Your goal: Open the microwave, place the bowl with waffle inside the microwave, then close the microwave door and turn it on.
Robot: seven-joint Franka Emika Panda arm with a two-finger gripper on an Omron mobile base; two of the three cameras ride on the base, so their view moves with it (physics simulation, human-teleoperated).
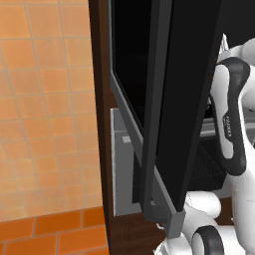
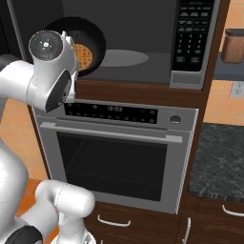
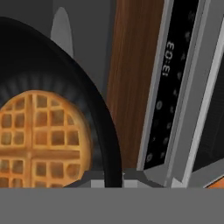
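Note:
The microwave (image 2: 143, 33) stands open, its grey cavity and round turntable (image 2: 125, 58) in sight. The microwave door (image 1: 172, 99) is swung out wide, edge-on in the left base view. The black bowl (image 2: 93, 38) with the waffle (image 2: 82, 55) hangs tilted at the left of the cavity opening. I cannot tell whether it touches the floor. My gripper (image 3: 113, 176) is shut on the bowl's (image 3: 103, 127) rim, with the waffle (image 3: 39, 140) just to one side. In the right base view my wrist covers the fingers.
The microwave's button panel (image 2: 192, 33) sits right of the cavity. Below is the grey oven (image 2: 119, 152) with its clock panel (image 3: 168, 83). A brown canister (image 2: 233, 45) and a dark stone counter (image 2: 219, 162) lie to the right. Orange tiled wall (image 1: 45, 109) is left of the cabinet.

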